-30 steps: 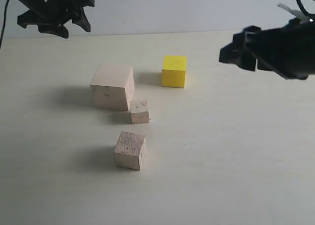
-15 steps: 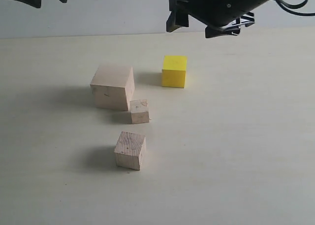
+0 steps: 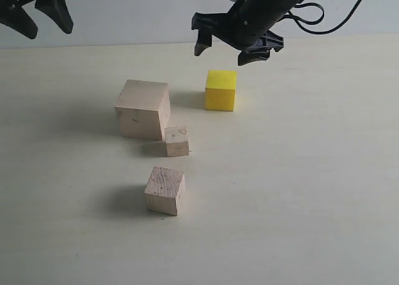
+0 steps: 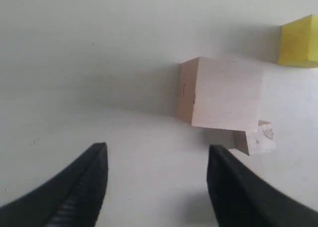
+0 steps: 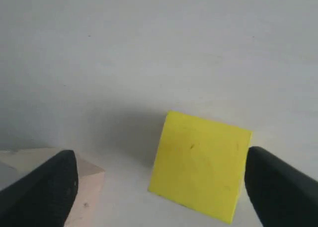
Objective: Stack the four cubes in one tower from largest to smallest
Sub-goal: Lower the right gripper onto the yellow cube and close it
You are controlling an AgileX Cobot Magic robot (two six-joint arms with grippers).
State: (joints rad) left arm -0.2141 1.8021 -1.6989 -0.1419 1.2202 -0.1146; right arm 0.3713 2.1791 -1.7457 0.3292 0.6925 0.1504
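Observation:
On the table stand the large wood cube (image 3: pixel 143 108), the yellow cube (image 3: pixel 221 90) to its right, the small wood cube (image 3: pixel 177 141) touching the large one's front corner, and the medium wood cube (image 3: pixel 165 190) nearest the front. My right gripper (image 3: pixel 225 48) hangs open just above and behind the yellow cube (image 5: pixel 198 165), which lies between its spread fingers in the right wrist view. My left gripper (image 3: pixel 38 18) is open at the far left, high above the table. The left wrist view holds the large wood cube (image 4: pixel 221 94), the small cube (image 4: pixel 256 138) and the yellow cube (image 4: pixel 299 41).
The pale table (image 3: pixel 299 191) stretches bare to the right and front of the cubes. A light wall (image 3: pixel 137 14) rises behind its far edge. A corner of the large wood cube (image 5: pixel 87 187) shows beside my right gripper's finger.
My right gripper has swung from the right side leftward and down to hover over the yellow cube. My left gripper shifted further left and stays raised. The cubes have not moved.

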